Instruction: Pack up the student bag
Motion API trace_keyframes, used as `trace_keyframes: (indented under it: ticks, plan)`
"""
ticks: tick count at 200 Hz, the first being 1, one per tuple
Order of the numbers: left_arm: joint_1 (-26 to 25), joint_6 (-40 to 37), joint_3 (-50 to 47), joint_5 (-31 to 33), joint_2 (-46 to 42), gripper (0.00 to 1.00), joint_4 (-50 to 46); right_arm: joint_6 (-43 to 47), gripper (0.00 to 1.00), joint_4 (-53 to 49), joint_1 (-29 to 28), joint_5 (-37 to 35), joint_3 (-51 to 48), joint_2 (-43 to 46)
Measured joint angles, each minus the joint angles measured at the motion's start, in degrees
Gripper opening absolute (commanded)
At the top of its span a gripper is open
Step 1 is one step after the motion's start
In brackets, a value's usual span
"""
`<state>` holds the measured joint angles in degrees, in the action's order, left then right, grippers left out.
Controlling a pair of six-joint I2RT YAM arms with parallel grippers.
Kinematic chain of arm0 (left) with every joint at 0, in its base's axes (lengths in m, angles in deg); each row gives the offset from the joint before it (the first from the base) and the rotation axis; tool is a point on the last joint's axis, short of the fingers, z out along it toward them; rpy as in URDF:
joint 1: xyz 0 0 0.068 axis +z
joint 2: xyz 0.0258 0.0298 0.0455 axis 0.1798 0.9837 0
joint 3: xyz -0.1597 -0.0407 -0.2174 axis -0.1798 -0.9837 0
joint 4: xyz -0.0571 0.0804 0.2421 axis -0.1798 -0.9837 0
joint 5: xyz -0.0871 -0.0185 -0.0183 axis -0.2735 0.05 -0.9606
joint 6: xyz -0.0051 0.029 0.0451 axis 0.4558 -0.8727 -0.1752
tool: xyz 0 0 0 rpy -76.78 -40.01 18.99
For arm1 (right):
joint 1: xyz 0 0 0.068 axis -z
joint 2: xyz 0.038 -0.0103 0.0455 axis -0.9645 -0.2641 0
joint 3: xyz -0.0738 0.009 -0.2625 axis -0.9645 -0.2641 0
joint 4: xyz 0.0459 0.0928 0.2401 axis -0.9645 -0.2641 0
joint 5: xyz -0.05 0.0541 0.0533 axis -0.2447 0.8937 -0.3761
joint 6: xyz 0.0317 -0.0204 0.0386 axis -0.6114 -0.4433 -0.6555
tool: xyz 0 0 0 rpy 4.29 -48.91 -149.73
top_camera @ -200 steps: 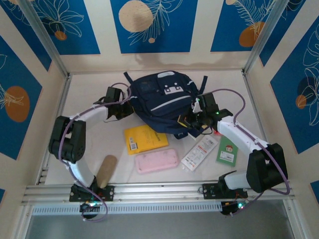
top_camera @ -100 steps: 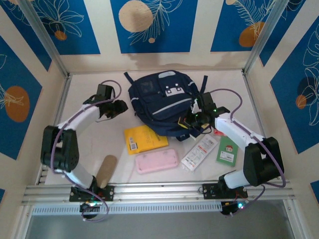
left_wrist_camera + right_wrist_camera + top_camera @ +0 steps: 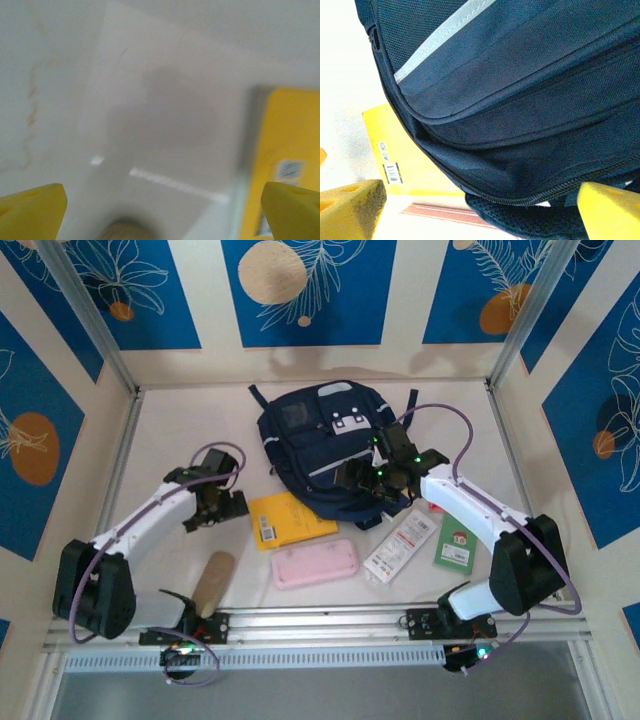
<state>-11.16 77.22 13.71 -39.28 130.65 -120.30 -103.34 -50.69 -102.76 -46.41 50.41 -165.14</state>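
Near-left corner of the table [image 3: 165, 430]: tan cylinder [image 3: 212, 580] lying just beside my left base. Next out along the near edge: pink rounded case [image 3: 315, 563] at centre, white-and-red flat packet [image 3: 400, 545] and green card [image 3: 456, 543] toward the right edge, all flat with narrow gaps between them. The yellow flat book [image 3: 290, 518] with a barcode label sits just beyond the pink case, its far corner meeting the bag's near edge. Left arm is low, elbow out toward the left edge. The left gripper [image 3: 222, 506] points down at bare table just left of the yellow book, yellow fingers [image 3: 30, 210] spread wide with nothing between. There's open room from there to the left edge. Right arm reaches in from the right side, and the right gripper [image 3: 360, 478] hangs over the near edge of the student bag [image 3: 320, 435]. Its fingers [image 3: 352, 205] are wide apart, not clamped; under them I see navy woven fabric, a grey stripe and a zip line. The bag lies centre-far, soft and rounded, with its top reaching the far edge.
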Motion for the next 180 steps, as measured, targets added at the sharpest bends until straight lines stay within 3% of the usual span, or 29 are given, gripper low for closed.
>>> trace_keyframes:
  ticks: [34, 60, 111, 150, 180]
  plan:
    - [-2.6, 0.5, -5.9, 0.9, -5.8, 1.00, -4.7, 0.7, 0.99, -0.1, -0.9, -1.1, 0.0, 2.1]
    - [-8.9, 1.7, -6.1, 1.1, -6.0, 1.00, -6.5, 0.8, 0.99, 0.0, -0.9, -1.2, 0.0, 2.4]
    - [-16.8, 5.8, -7.0, 3.5, 3.4, 0.99, -10.1, 0.7, 0.99, 0.2, -0.8, -0.7, 0.0, 3.2]
    - [-18.1, 8.4, -7.4, 4.4, 6.7, 1.00, -11.6, 0.6, 1.00, 1.0, -0.7, 0.7, -0.2, 3.6]
    - [-18.1, 8.8, -8.0, 3.3, 7.0, 0.93, -11.3, 0.5, 0.97, 1.6, -0.5, 1.7, -0.7, 3.9]
